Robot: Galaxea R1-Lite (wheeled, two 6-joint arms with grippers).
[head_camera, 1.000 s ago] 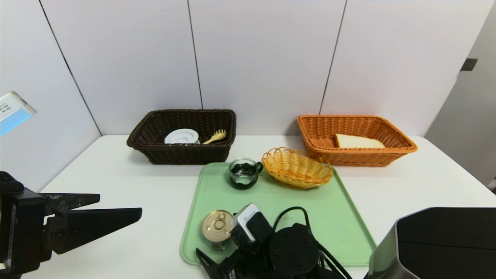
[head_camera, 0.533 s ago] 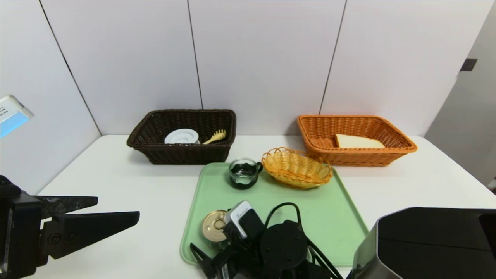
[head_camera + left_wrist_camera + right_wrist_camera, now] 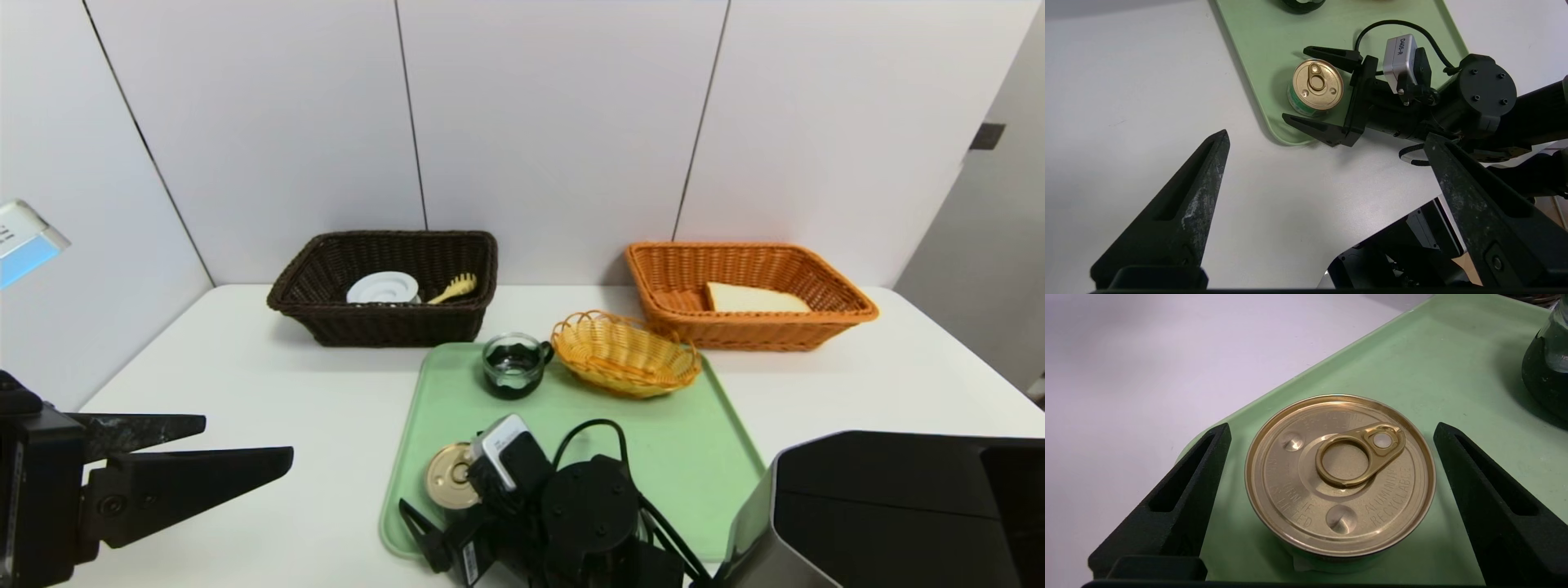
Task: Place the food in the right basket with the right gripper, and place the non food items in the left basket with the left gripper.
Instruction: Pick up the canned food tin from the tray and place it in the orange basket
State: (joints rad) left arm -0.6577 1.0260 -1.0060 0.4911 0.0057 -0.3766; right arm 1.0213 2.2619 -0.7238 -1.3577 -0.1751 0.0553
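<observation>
On green tray [image 3: 694, 457], right gripper [image 3: 1312, 87] jaws wide, straddling tin can [image 3: 1316, 85]

Bright, even light; soft shadows, perhaps slight edge distortion

A pale green plastic tray [image 3: 702, 457] lies mid-worktop [image 3: 245, 376]. On its near left corner stands the small round gold-lidded tin can [image 3: 447, 476]; at its far edge stand the small clear glass cup with black handle [image 3: 513, 366] and, to the cup's right, a small oval yellow wicker basket [image 3: 625, 354]. Behind the tray, the dark brown wicker basket [image 3: 384, 322] sits left, holding the white ribbed plastic reel [image 3: 382, 287] and yellow pasta spoon [image 3: 454, 287]; the orange wicker basket [image 3: 747, 331] sits right, holding the slice of white bread [image 3: 753, 297].
</observation>
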